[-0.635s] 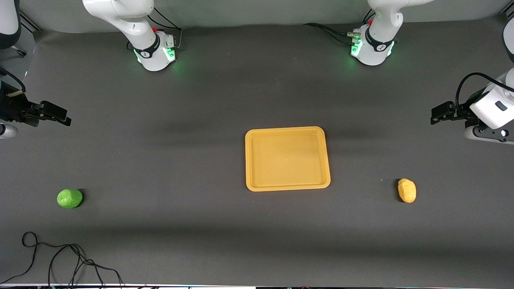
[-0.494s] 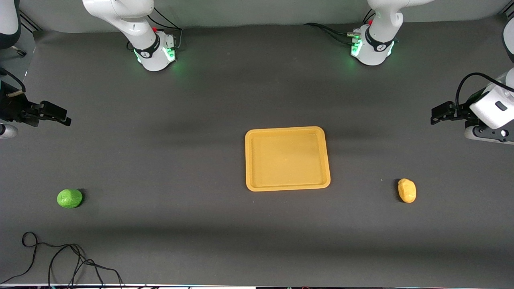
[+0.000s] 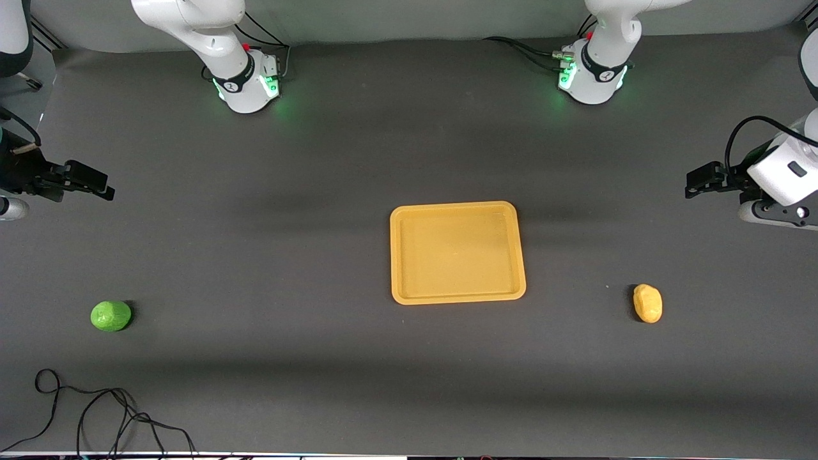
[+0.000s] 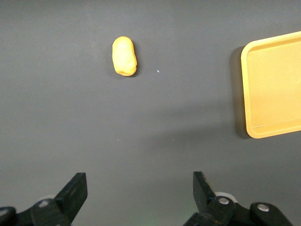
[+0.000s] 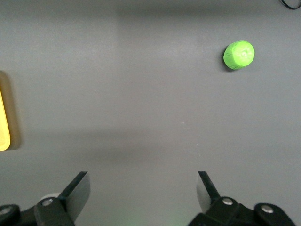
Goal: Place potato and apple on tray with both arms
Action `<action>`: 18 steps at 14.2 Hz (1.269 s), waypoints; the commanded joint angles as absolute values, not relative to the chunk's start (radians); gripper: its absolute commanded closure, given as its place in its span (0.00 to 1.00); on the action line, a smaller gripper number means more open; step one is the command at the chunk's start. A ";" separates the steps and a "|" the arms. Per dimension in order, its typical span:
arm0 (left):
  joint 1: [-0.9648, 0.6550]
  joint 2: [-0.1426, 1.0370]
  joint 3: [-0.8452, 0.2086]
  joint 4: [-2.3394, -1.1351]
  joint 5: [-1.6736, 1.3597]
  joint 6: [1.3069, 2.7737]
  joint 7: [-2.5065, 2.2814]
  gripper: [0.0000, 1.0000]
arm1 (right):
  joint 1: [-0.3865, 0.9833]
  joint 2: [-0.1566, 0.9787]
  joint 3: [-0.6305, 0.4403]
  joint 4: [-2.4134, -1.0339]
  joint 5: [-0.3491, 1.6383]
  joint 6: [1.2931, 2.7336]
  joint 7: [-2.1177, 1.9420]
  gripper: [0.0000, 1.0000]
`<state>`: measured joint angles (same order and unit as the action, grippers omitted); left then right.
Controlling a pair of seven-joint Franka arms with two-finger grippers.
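The yellow-orange tray (image 3: pixel 457 298) lies empty at the middle of the table; its edge shows in the left wrist view (image 4: pixel 249 94) and the right wrist view (image 5: pixel 3 127). The green apple (image 3: pixel 111 315) lies toward the right arm's end, nearer the front camera than the tray; it also shows in the right wrist view (image 5: pixel 239 54). The yellow potato (image 3: pixel 647 303) lies toward the left arm's end; it also shows in the left wrist view (image 4: pixel 124 56). My right gripper (image 3: pixel 102 186) (image 5: pixel 142 181) is open and empty, up over bare table. My left gripper (image 3: pixel 695 182) (image 4: pixel 139 181) is open and empty, up over bare table.
A loose black cable (image 3: pixel 96 409) lies at the table's front edge near the right arm's end. The arm bases with green lights (image 3: pixel 249 86) (image 3: pixel 591 80) stand along the table's back edge. The dark grey table top (image 3: pixel 287 255) surrounds the tray.
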<state>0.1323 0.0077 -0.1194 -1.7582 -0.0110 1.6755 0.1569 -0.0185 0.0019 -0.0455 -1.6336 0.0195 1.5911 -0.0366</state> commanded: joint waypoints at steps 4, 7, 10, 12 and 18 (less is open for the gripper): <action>0.123 0.017 -0.114 -1.743 -0.017 1.666 0.152 0.00 | -0.015 0.012 -0.044 -1.624 0.035 1.635 -0.040 0.00; 0.124 0.018 -0.114 -1.743 -0.017 1.667 0.152 0.00 | -0.035 0.061 -0.060 -1.628 0.023 1.701 -0.093 0.00; 0.124 0.018 -0.114 -1.743 -0.017 1.666 0.152 0.00 | -0.058 0.113 -0.124 -1.623 0.026 1.759 -0.202 0.00; 0.124 0.018 -0.114 -1.744 -0.017 1.666 0.152 0.00 | -0.058 0.132 -0.155 -1.623 0.032 1.784 -0.248 0.00; 0.118 0.037 -0.114 -1.749 -0.002 1.692 0.149 0.00 | -0.103 0.179 -0.156 -1.582 0.034 1.821 -0.325 0.00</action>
